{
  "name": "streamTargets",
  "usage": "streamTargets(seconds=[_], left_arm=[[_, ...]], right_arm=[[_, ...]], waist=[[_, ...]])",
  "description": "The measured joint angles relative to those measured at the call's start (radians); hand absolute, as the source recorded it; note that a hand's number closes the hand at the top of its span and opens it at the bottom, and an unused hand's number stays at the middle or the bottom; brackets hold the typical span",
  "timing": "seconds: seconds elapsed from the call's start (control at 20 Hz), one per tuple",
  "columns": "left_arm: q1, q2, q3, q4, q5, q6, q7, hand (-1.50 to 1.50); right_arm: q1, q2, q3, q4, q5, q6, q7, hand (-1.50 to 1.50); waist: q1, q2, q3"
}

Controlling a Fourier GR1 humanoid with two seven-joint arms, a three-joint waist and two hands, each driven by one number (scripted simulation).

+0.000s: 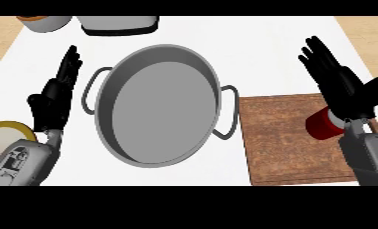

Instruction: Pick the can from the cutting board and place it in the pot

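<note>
We see the red can (322,124) standing on the cutting board (284,143), right of the grey pot (159,105). Our right hand (341,87) hangs over it, fingers straight and together, perhaps touching it. Our left hand (53,104) rests open beside the pot.

White counter (273,48); carries a grey two-handled pot (159,108) at centre, a wooden cutting board (280,138) just right of it, a yellow-rimmed plate (13,132) lower left, and a cup (46,22) and black-rimmed tray (118,24) at the far edge.
</note>
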Motion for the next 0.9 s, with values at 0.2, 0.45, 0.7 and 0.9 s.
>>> streamTargets(seconds=[0.2, 0.45, 0.7, 0.9], left_arm=[[-0.006, -0.027, -0.006, -0.043, 0.025, -0.014, 0.062, 0.0], [0.008, -0.093, -0.021, -0.073, 0.089, -0.021, 0.129, 0.0], [0.041, -0.101, -0.012, -0.128, 0.139, -0.03, 0.192, 0.0], [0.066, -0.092, -0.002, -0.179, 0.155, -0.031, 0.232, 0.0]], right_arm=[[0.007, -0.018, -0.018, -0.013, -0.096, 0.147, -0.011, -1.5], [-0.024, -0.158, -0.015, -0.073, 0.011, 0.264, -0.069, -1.5], [0.105, -0.23, -0.13, -0.104, 0.14, 0.268, -0.393, -1.5], [0.24, -0.336, -0.235, -0.142, 0.188, 0.34, -0.567, -1.5]], waist=[[0.022, 0.016, -0.012], [0.02, 0.012, -0.024], [0.008, 0.016, -0.018], [0.005, 0.017, -0.019]])
